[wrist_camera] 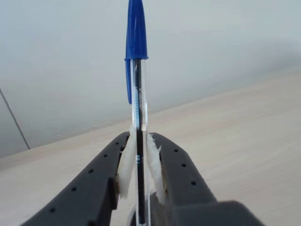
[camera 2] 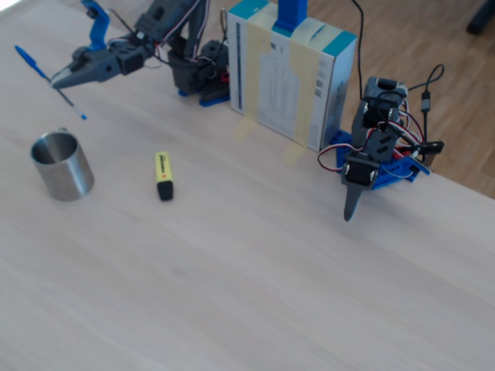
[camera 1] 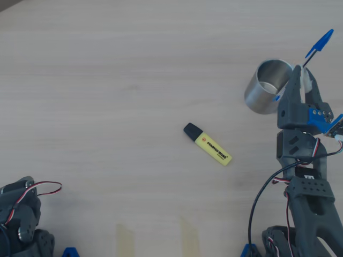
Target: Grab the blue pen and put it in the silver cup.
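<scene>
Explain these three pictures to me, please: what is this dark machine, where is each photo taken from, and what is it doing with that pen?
The dark machine is a small robot arm that ends in a two-finger gripper. The gripper is shut on a blue pen, which it holds in the air near a silver cup.

One picture looks straight down at the wooden table. There the pen's blue cap sticks out past the cup. One is taken by a camera on the arm itself, so you see both fingers close up, pinching the pen between white pads. The third looks from the side across the table.

A yellow highlighter lies on the table, apart from the cup. A second arm stands at the right of the side view, holding nothing, next to a cardboard box.
</scene>
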{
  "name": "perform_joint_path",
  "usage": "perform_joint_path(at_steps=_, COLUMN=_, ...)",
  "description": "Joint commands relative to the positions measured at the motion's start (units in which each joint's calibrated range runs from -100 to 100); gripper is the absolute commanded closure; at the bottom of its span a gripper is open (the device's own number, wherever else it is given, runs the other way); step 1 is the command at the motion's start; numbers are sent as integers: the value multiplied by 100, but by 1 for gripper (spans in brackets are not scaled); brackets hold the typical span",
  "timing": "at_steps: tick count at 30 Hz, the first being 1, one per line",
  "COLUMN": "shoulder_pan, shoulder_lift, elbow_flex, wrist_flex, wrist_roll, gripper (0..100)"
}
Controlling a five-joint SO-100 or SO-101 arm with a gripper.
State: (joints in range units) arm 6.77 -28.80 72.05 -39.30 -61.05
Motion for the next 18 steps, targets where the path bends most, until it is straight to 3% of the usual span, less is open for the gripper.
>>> perform_joint_path(at_steps=1, shoulder_pan=-84, shoulder_lift=-112, elbow_flex=47, wrist_flex=-604, wrist_roll=92, gripper=98)
perform_joint_path(at_steps=11, shoulder_pan=-381, shoulder_lift=13, elbow_flex=156, wrist_flex=-1136, wrist_roll=461, gripper=98)
perform_joint_path(at_steps=18, shoulder_pan=-354, shoulder_lift=345, elbow_flex=183, wrist_flex=-2132, wrist_roll=706, gripper=98)
